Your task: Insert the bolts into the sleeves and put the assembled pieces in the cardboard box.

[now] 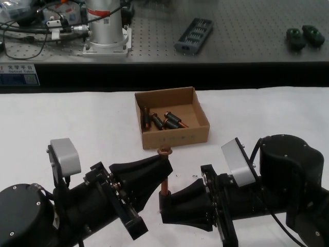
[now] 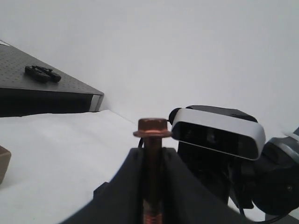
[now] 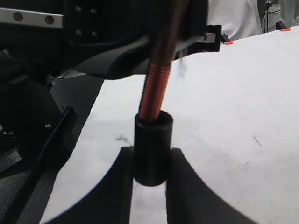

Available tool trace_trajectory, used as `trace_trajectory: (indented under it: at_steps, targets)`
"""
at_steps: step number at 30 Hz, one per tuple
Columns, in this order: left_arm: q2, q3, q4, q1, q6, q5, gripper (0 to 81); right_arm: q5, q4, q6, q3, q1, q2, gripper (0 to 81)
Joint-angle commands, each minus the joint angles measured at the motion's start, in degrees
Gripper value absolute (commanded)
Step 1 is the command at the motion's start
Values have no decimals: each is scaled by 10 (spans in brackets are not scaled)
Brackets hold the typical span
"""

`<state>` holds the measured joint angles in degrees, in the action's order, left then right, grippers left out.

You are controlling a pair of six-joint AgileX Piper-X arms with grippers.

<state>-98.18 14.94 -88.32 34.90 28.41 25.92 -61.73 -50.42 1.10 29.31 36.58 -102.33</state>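
Lab: perforated optical table (image 1: 241,36).

Black arms (image 1: 31,211), grey wrist cameras (image 1: 65,156) — tapered end effectors (image 1: 163,164)

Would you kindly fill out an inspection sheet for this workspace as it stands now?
Surface: white sheet over the bench.
Job's things: copper bolt upright, threaded end entering the black sleeve; cardboard box holds several assembled pieces.
Clutter: black tray and two dark parts on the perforated table behind.
Grippers: left pincer shut on the bolt; right pincer shut on the sleeve.
Cables: tangle of cables at that table's far left.
Surroundings: metal cylinder on that table.
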Motion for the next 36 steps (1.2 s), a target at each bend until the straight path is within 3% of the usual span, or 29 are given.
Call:
trace_trajectory:
  at_steps: [1, 22, 36]
  targets:
    - [0, -2, -7, 1, 7, 30, 6, -2, -9, -3, 3, -5, 1, 66]
    - [-25, -2, -7, 1, -32, 14, 6, -6, -9, -3, 3, -11, 1, 66]
    - [-25, -2, -7, 1, -108, 54, 6, 31, -13, 19, 3, -13, 1, 66]
